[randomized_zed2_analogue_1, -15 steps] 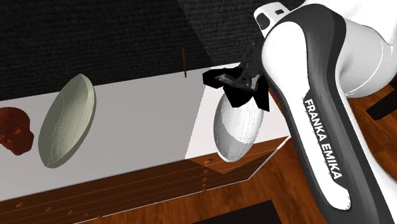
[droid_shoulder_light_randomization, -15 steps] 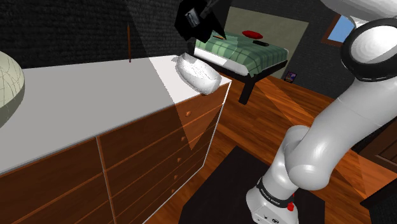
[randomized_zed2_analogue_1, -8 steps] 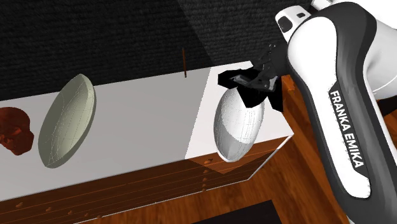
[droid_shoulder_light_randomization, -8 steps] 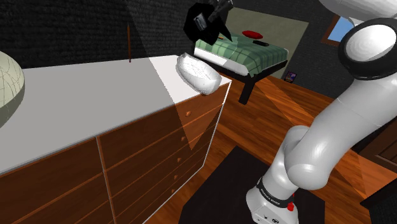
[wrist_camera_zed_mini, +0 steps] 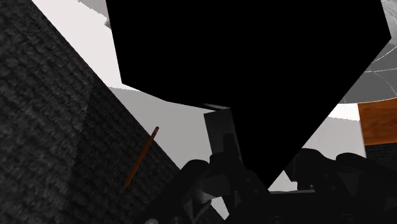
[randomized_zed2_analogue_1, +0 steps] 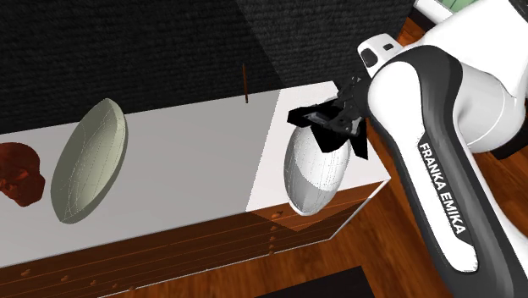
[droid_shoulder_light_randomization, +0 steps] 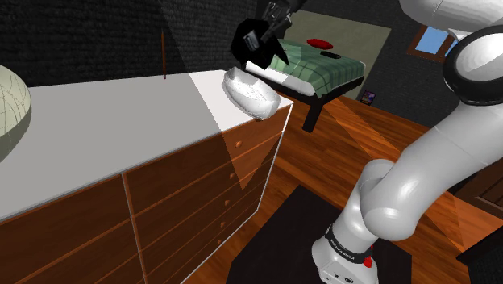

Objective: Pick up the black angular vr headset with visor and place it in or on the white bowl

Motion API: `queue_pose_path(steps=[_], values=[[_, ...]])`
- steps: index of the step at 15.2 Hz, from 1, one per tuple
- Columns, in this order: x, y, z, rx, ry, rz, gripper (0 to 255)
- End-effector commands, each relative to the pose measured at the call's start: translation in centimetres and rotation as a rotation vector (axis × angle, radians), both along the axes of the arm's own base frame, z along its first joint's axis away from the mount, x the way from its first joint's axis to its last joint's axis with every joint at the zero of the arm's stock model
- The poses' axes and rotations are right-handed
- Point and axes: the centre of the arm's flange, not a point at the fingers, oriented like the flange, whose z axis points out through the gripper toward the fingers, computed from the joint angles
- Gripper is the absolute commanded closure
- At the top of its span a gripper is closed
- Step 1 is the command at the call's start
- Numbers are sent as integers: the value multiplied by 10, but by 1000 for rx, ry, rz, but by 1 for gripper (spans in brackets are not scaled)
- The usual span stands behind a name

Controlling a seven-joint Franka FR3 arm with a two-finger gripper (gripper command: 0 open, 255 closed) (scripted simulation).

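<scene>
- The pincer [droid_shoulder_light_randomization: 272, 26] is pinching the headset [droid_shoulder_light_randomization: 255, 42], a black angular block, from its upper side as the shoulder view shows it.
- The headset hangs in the air, directly over the bowl [droid_shoulder_light_randomization: 252, 93] and very close to it; whether the two touch cannot be told.
- In the second exterior view, the headset [randomized_zed2_analogue_1: 325, 133] overlaps the upper end of the bowl [randomized_zed2_analogue_1: 314, 176], with the arm [randomized_zed2_analogue_1: 440, 203] coming in from that view's right.
- The bowl is white and sits on the white top of a dresser [droid_shoulder_light_randomization: 105, 133], close to the corner at the shoulder view's right end.
- In the wrist view, the headset [wrist_camera_zed_mini: 248, 76] is a large black shape in front of the fingers [wrist_camera_zed_mini: 219, 167], with the pale bowl and dresser top behind it.
- A thin brown stick [droid_shoulder_light_randomization: 164, 55] stands upright at the back edge of the dresser, against the dark wall and well apart from the bowl.
- A larger grey-green dish [randomized_zed2_analogue_1: 89, 161] lies far along the dresser, at the second exterior view's left, with a dark red-brown lump [randomized_zed2_analogue_1: 19, 173] just beside it.
- The dresser front is brown wood with drawers.
- Beyond the dresser, a bed [droid_shoulder_light_randomization: 318, 71] with a green cover stands on a wooden floor [droid_shoulder_light_randomization: 347, 145].
</scene>
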Motion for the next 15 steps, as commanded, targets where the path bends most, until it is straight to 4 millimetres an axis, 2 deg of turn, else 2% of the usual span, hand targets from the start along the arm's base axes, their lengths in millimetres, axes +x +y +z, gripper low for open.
queue_pose_path(steps=[1, 10, 15], values=[[0, 0, -10, 0, -2, 0, 255], [0, 0, -56, 0, -2, 0, 255], [0, 0, -56, 0, -2, 0, 255]])
